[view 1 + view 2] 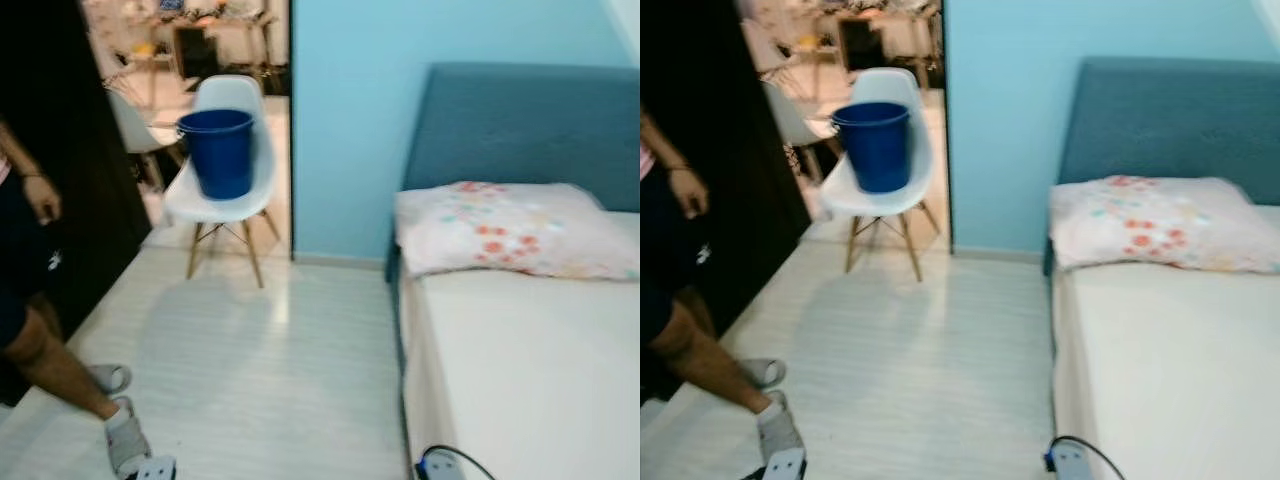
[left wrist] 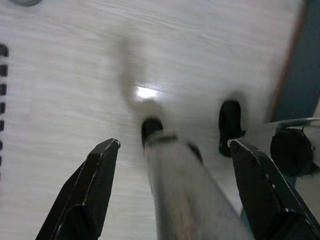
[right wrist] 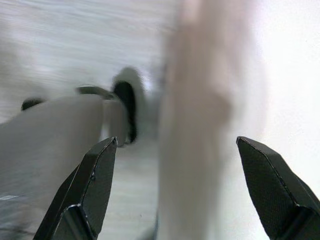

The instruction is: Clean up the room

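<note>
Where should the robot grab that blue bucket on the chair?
Probably the top rim of the blue bucket. It stands upright on the white chair with its mouth open upward. The chair's back rises behind it, so coming from above at the front edge looks easiest, one finger inside and one outside the wall.

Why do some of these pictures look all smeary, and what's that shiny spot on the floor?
Left wrist view: floor streaked with blur, with a bright glare spot. Right wrist view: everything beyond the open right gripper is smeared. Eye views: slightly soft; blue bucket stays readable.
</note>
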You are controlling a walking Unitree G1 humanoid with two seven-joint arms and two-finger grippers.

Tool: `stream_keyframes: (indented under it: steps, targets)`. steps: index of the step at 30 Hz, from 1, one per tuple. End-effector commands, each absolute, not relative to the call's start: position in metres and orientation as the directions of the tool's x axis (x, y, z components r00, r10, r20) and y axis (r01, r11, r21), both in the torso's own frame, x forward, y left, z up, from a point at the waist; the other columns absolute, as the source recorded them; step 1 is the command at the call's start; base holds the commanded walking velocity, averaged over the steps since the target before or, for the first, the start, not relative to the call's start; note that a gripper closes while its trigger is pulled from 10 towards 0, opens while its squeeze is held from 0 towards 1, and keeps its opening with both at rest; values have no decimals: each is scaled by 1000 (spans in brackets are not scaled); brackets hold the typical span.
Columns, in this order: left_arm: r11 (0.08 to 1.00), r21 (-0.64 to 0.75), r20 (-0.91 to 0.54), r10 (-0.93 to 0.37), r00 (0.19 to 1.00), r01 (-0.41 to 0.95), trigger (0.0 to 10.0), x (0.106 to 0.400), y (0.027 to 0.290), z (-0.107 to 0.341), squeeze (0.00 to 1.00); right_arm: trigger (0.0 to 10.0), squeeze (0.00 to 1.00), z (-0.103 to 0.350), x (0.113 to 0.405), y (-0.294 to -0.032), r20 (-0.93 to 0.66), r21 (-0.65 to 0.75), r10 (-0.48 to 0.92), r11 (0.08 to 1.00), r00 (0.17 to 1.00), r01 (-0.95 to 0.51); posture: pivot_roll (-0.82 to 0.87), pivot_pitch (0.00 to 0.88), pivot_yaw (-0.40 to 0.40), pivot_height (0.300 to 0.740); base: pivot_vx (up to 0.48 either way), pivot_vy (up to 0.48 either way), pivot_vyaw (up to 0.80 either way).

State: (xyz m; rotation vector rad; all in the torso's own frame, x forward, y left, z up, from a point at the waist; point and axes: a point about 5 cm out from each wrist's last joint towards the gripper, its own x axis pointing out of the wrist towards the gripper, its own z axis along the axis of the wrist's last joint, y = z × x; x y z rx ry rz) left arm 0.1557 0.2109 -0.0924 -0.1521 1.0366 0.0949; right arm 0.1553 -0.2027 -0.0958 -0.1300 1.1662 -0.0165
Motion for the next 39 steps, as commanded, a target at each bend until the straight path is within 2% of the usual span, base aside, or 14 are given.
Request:
stream_keyframes:
  steps: [1,13,29,36,39]
  targets:
    - [984,-62,-878,25,479,-165,10000,146,218,-95,0,10000,0,-98,153,-194,-923,-91,-57,993,381,-71,-88,0,-12,740,-439,0,-731]
    - [983,-64,-882,24,471,-169,10000,142,218,-96,0,10000,0,-98,140,-219,-932,-127,-88,988,351,-90,-87,0,-14,740,-420,0,-729]
    - [981,-78,-874,19,486,-179,10000,145,216,-95,0,10000,0,-104,123,-221,-943,-144,-108,985,316,-93,-88,0,-12,740,-408,0,-723]
    - [977,-117,-833,0,553,-176,10000,165,213,-88,0,10000,0,-103,119,-228,-941,-158,-128,985,314,-73,-87,0,-15,740,-378,0,-719]
    - [978,-152,-782,-30,623,-145,10000,192,206,-76,0,10000,0,-103,123,-225,-939,-161,-131,984,319,-72,-85,0,-16,740,-309,0,-717]
